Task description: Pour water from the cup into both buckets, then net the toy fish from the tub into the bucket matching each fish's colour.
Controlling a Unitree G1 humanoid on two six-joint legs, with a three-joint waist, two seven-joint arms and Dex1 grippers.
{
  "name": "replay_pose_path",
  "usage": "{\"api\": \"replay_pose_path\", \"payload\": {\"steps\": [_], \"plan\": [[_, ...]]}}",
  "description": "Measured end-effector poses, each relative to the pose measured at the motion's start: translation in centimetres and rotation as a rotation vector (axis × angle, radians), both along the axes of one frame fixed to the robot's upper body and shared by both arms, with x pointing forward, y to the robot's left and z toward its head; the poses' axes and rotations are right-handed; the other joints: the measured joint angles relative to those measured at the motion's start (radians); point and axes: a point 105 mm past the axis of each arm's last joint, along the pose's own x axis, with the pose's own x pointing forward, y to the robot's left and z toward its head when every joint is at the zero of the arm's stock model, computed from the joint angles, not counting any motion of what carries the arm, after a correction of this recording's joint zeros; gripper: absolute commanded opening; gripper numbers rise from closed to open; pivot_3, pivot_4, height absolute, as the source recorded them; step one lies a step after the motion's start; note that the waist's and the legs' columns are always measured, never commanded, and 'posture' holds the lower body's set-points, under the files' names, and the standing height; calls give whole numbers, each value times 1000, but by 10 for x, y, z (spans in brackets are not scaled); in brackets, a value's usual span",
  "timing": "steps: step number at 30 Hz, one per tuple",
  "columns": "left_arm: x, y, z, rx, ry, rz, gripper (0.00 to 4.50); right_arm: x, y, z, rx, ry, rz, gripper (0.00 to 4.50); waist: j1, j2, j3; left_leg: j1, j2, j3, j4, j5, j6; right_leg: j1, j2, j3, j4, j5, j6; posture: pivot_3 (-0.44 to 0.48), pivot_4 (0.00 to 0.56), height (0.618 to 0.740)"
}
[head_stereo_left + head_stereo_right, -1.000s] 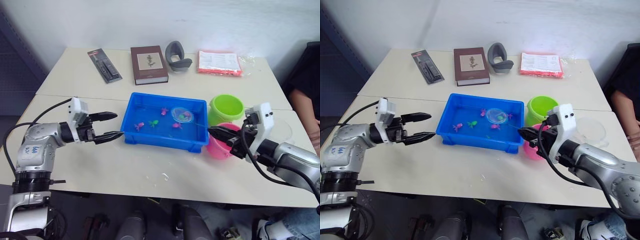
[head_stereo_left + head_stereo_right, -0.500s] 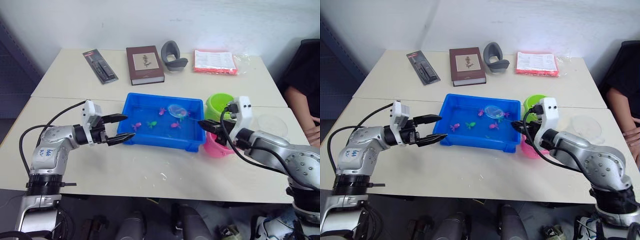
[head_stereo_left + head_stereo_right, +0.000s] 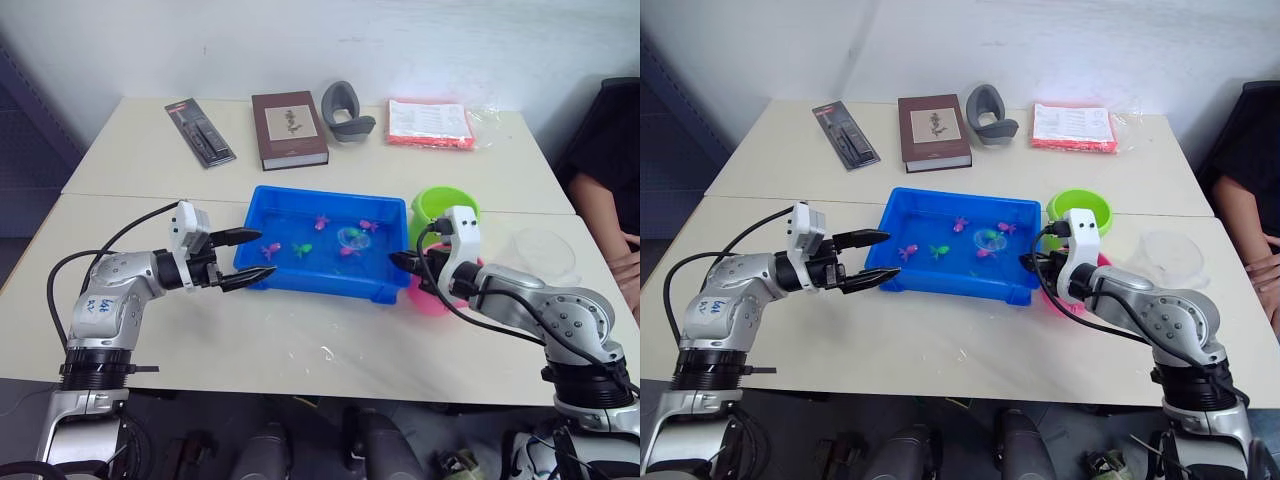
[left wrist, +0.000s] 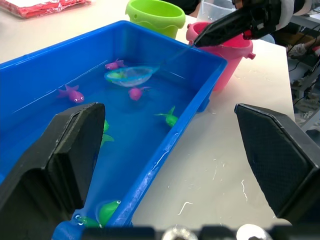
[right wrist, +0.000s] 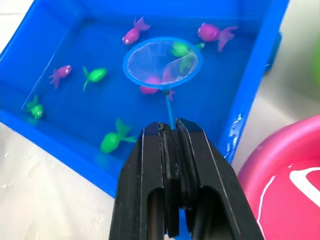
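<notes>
The right tool (image 5: 172, 131) pinches the net (image 5: 161, 61) handle, hoop dipped in the tub (image 3: 268, 280) at 3 o'clock to scoop fish, while the left tool (image 3: 247, 257), spread, waits at the tub's 9 o'clock.

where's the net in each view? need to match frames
Left eye view: net in the tub, right half, near the right gripper.
Right eye view: net right of the tub's centre.
Left wrist view: net in the water at the tub's far end.
Right wrist view: hoop just beyond the fingers, handle clamped between them.
Shared landmark: pink bucket beside the tub.
</notes>
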Motion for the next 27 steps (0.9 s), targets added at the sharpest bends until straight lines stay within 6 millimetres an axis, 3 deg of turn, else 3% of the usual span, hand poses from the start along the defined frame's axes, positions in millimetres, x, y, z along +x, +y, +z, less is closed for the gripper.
{"api": "replay_pose_path", "payload": {"steps": [7,27], "plan": [[0,-2,0,2,-1,1,4470,0,4,-5,-1,38,0,0,0,0,0,0,0,0,0,0,0,0,0,0,0,0,0,0,150,740],[-1,-5,-1,1,-21,-17,4470,27,-17,1,-12,26,-175,0,-2,0,0,0,0,0,0,0,0,0,0,0,0,0,0,0,150,740]]}}
